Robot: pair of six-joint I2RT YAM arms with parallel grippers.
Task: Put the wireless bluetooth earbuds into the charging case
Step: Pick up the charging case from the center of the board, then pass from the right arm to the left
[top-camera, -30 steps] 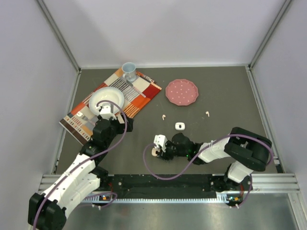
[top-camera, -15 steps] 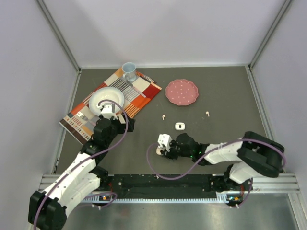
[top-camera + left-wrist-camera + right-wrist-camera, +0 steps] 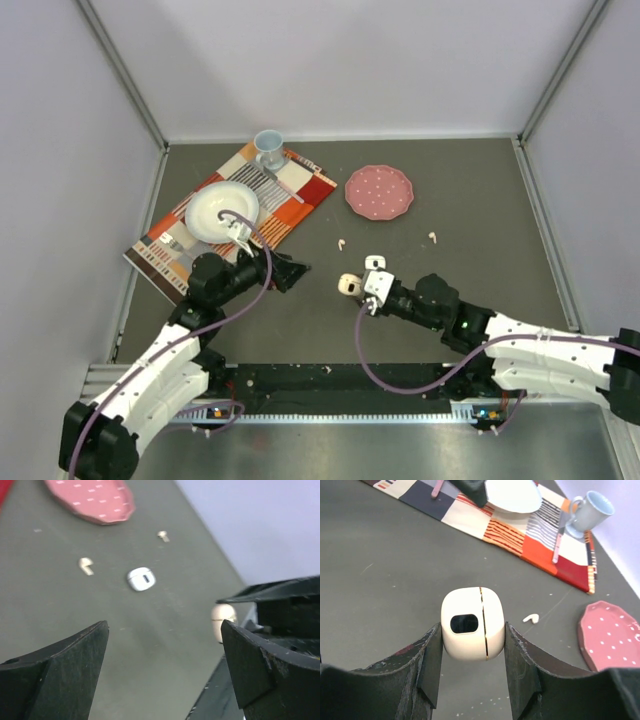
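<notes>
On the table [image 3: 470,190], we log one earbud [image 3: 341,243] just beyond the right pincer [image 3: 352,287], which clamps a cream charging case [image 3: 473,623]; second earbud [image 3: 433,237] farther right; left pincer [image 3: 164,627] gapes wide, empty.

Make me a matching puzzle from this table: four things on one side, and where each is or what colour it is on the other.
Things:
1. cream case
2. white case
3. mug
4. plate

Descriptions:
a. pale blue, at the patchwork mat's far corner
b. pink with white dots
c. clamped in the right gripper
d. lying loose on the table, next to that gripper

Pairs: 1-c, 2-d, 3-a, 4-b
</notes>
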